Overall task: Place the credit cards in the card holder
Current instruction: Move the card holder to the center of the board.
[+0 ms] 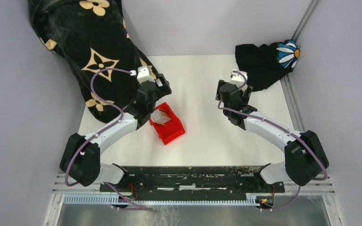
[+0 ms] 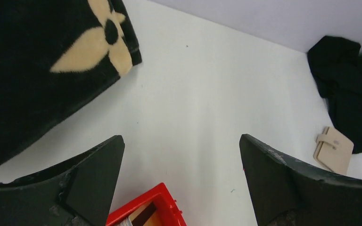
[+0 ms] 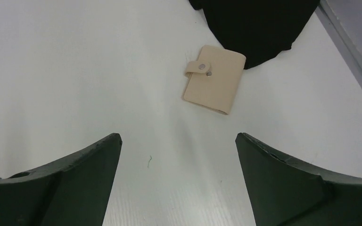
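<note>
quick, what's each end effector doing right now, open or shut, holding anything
left end effector: open, holding nothing
right end effector: open, holding nothing

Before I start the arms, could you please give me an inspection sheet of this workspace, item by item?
Surface: white table, a few small marks.
Job's things: credit cards standing in the red bin, number unclear; card holder shut, lying flat at the edge of the daisy cloth.
Clutter: black flower-patterned blanket at far left; daisy cloth at far right.
Grippers: left gripper open, by the red bin's far end; right gripper open, short of the card holder; both hold nothing.
Cables: purple cables run along both arms.
Surroundings: grey walls; metal rail on the right.
</note>
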{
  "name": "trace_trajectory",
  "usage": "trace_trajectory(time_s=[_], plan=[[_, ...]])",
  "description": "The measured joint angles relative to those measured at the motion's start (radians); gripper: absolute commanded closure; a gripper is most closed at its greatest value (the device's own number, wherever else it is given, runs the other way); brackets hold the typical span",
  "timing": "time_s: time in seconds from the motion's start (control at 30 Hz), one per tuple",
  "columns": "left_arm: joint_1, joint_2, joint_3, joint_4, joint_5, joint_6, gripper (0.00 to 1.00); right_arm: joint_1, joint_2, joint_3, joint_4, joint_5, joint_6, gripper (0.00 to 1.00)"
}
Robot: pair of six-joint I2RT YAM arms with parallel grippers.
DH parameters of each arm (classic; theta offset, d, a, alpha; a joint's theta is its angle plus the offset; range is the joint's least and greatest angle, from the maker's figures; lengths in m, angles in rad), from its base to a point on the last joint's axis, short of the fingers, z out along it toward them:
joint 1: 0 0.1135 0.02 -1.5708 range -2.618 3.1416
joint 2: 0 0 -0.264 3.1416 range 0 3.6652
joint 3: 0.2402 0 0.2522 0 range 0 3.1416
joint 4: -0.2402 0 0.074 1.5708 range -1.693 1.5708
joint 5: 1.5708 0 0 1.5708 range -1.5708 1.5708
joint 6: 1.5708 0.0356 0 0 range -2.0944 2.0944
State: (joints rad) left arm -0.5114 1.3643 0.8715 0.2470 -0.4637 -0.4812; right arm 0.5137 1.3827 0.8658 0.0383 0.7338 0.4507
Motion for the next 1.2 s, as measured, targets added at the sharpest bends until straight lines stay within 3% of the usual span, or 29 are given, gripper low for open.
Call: trace_trajectory(time_s=[0.13, 0.43, 0.83, 1.2], plan=[[-0.05, 0.031, 0.007, -0.032, -0.026, -0.01, 0.01, 0.064, 0.028, 0.033, -0.006, 0.087, -0.092, 0.05], [-0.14, 0.113, 0.067, -0.053, -0.062, -0.009, 0.01, 0.036, 0.159, 0.263, -0.117, 0.123, -0.112, 0.11], [-0.149, 0.229, 0.119, -0.113, -0.046, -0.033, 0.01, -0.182, 0.302, 0.354, -0.292, -0.035, 0.051, 0.15], [-0.159, 0.369, 0.231, -0.119, 0.036, -0.035, 0.02, -0.253, 0.426, 0.395, -0.339, -0.167, 0.124, 0.22]])
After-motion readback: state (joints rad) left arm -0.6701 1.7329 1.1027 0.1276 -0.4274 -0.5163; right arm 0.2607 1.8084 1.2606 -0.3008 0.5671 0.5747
